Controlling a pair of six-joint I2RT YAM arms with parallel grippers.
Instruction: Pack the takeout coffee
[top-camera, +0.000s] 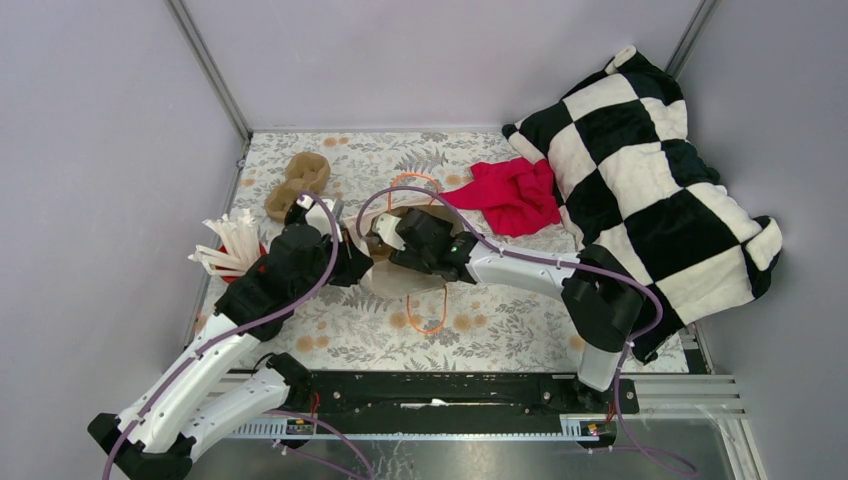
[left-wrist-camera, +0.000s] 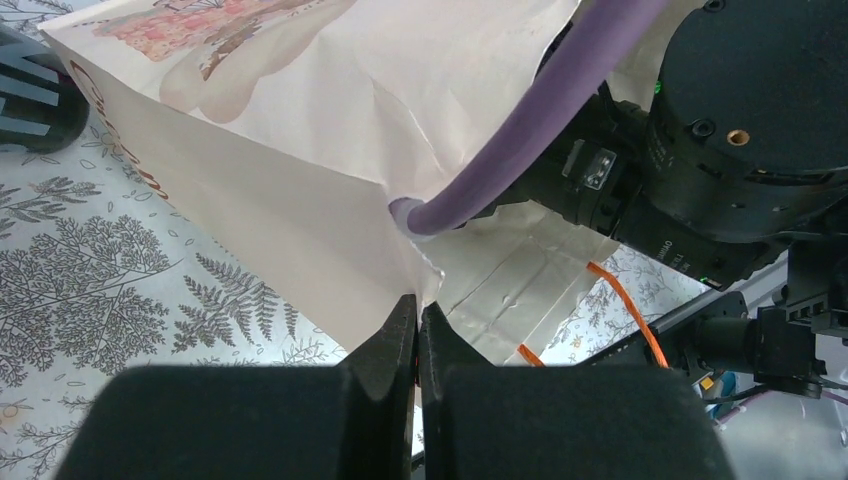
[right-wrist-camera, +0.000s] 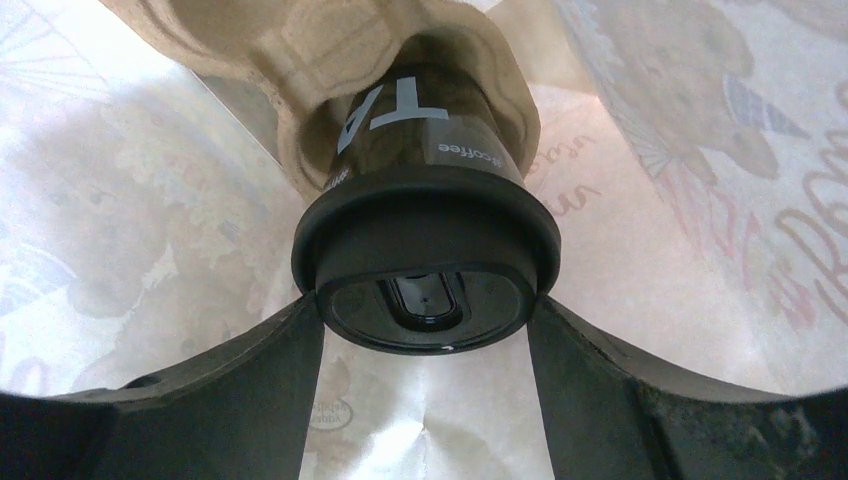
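The takeout coffee (right-wrist-camera: 425, 225), a black cup with a round black lid, sits in a brown cardboard cup tray (right-wrist-camera: 300, 60) inside the white printed paper bag (right-wrist-camera: 690, 230). My right gripper (right-wrist-camera: 425, 310) reaches into the bag. Its two fingers (right-wrist-camera: 270, 370) press on opposite sides of the lid's rim. The bag (top-camera: 400, 285) stands upright in the middle of the table. My left gripper (left-wrist-camera: 417, 305) is shut on a torn edge of the bag's (left-wrist-camera: 300, 200) mouth and holds it up. In the top view the cup is hidden.
A second cardboard tray (top-camera: 298, 183) lies at the back left. A red cup of white straws (top-camera: 232, 250) stands beside the left arm. A red cloth (top-camera: 510, 195) and a checked pillow (top-camera: 640, 170) fill the back right. A dark striped object (left-wrist-camera: 30, 90) sits beside the bag.
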